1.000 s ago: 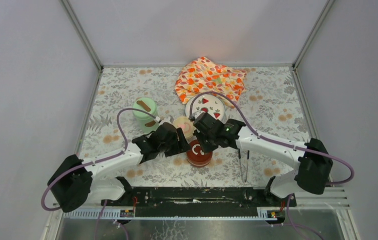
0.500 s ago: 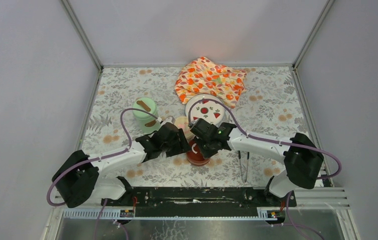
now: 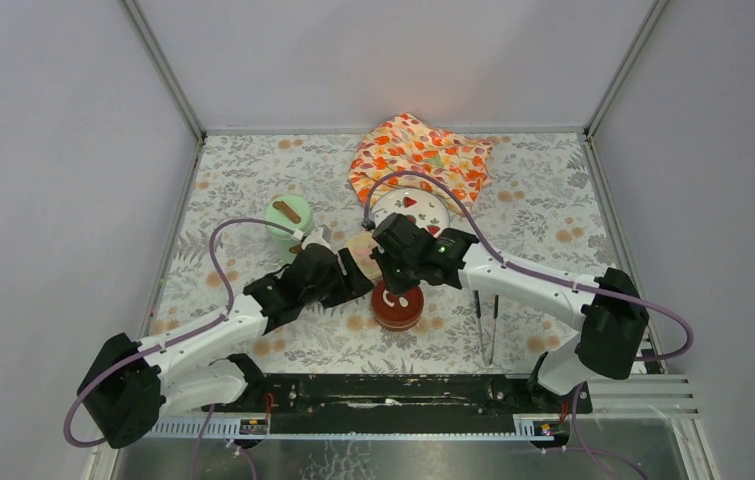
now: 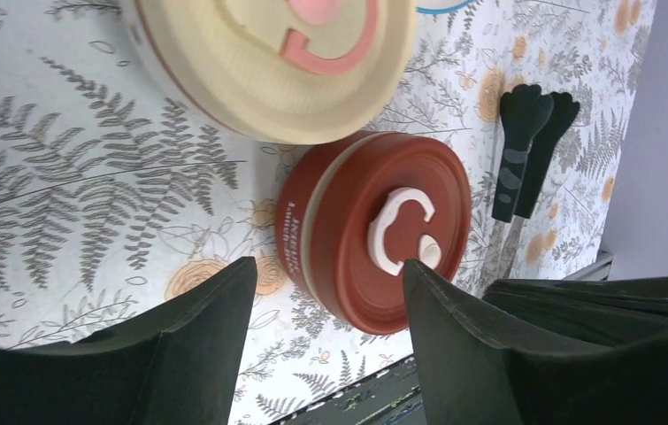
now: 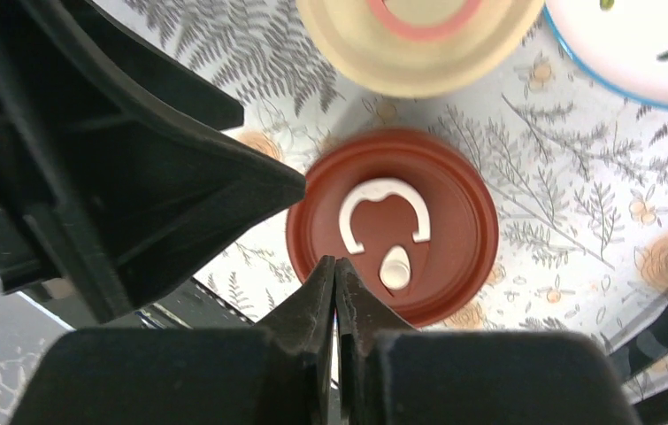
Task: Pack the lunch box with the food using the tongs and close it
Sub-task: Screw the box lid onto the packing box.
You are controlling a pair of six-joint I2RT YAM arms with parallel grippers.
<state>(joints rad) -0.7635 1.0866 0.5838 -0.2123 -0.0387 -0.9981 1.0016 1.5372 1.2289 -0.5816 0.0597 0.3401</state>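
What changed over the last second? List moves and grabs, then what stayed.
The right end effector, shut and empty, shifted left and toward the plate, above the dark red lid. The open left end effector rose slightly. Nothing was grabbed or released. The green pot, tongs and plate stayed put.

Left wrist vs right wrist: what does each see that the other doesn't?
Left wrist only: the lettered side wall of the red pot and the two black ends of the tongs in full.
Right wrist only: the black bulk of the left arm and the face of the white plate.
Both: the open left claw, the shut right claw, the red lid with its white C-shaped handle, the cream lid, and the fern-print tabletop.
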